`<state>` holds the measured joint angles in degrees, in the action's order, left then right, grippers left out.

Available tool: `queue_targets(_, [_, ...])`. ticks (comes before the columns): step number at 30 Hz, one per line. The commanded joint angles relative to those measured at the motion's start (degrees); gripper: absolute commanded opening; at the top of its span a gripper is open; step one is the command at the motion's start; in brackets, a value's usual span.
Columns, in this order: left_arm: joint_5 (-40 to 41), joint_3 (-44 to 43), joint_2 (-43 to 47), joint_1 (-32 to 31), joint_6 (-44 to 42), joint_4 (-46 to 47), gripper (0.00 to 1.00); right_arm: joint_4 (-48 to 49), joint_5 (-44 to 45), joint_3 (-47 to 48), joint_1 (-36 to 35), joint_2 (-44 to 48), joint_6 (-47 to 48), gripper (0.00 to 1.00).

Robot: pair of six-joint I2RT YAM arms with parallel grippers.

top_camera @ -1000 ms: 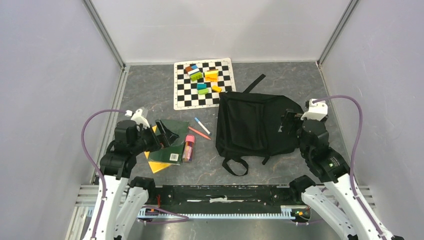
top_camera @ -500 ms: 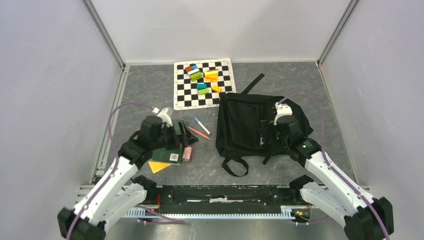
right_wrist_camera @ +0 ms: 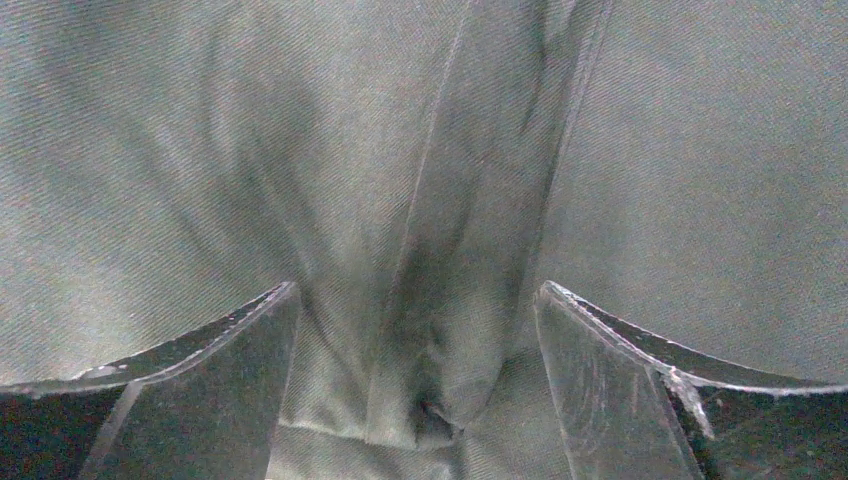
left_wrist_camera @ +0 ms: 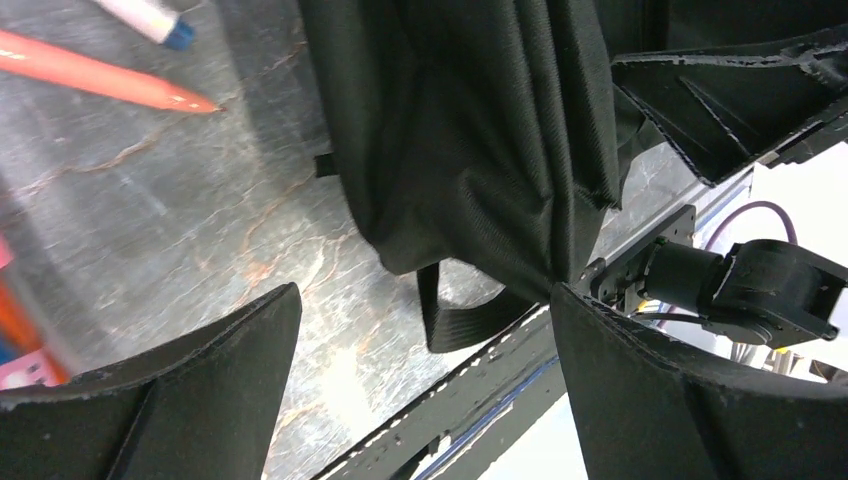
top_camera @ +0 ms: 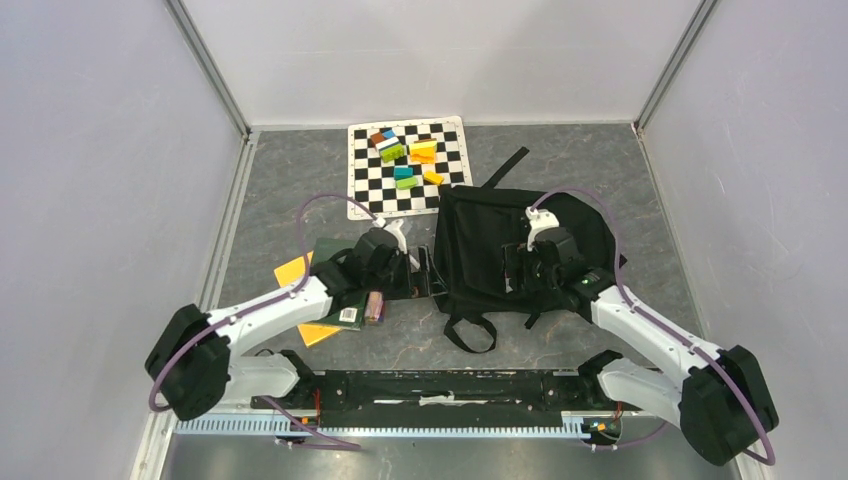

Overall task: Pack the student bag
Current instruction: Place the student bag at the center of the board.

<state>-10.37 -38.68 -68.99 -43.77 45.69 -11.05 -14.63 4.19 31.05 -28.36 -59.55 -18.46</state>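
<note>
The student bag [top_camera: 480,250] lies flat just right of the table's [top_camera: 300,180] middle, with a strap loop [top_camera: 470,335] trailing toward the near edge. The left gripper [top_camera: 425,277] reaches in low at the bag's left side, jaws spread wide. In the left wrist view the gripper [left_wrist_camera: 422,300] frames the bag's [left_wrist_camera: 470,130] lower left corner, and the black fabric bulges right between the fingers without touching either one. An orange pen [left_wrist_camera: 100,80] lies on the table just beside the bag there.

Over on the right, the right gripper [top_camera: 512,272] sits above the middle of the bag. Up close its jaws [right_wrist_camera: 418,290] stand well apart, straddling a raised fold of the bag [right_wrist_camera: 420,200], and the fold sits loose, not pinched. The green notebooks [top_camera: 335,310] lie near the left arm, apart from the bag. The checkered mat [top_camera: 408,165] lies by the far edge.
</note>
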Motion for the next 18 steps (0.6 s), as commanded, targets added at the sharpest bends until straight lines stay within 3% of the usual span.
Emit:
queue_targets(1, [1.6, -4.1, -3.8, -1.9, 3.8, 8.2, 1.00, 4.3, 3.6, 0.2, -0.1, -1.7, 1.8, 0.89])
queue_targets(7, [1.7, -5.0, -9.1, -2.9, 5.1, 10.7, 0.99, 6.7, 3.5, -1.0, -0.1, -3.0, 2.0, 0.76])
queue_targets(8, [1.2, -5.0, -10.1, -3.0, 5.3, 10.8, 0.96, 6.9, 3.5, -1.3, -0.1, -3.1, 2.3, 0.76])
queue_targets(12, [-0.8, -5.7, -13.3, -3.7, 7.3, 14.8, 0.84, 6.5, 5.7, -2.4, -0.1, -3.1, 3.1, 0.61])
queue_targets(18, [3.0, -7.2, -12.4, -6.4, 8.8, 15.0, 0.96, 6.1, 7.4, -4.0, -0.1, -3.4, 3.7, 0.39])
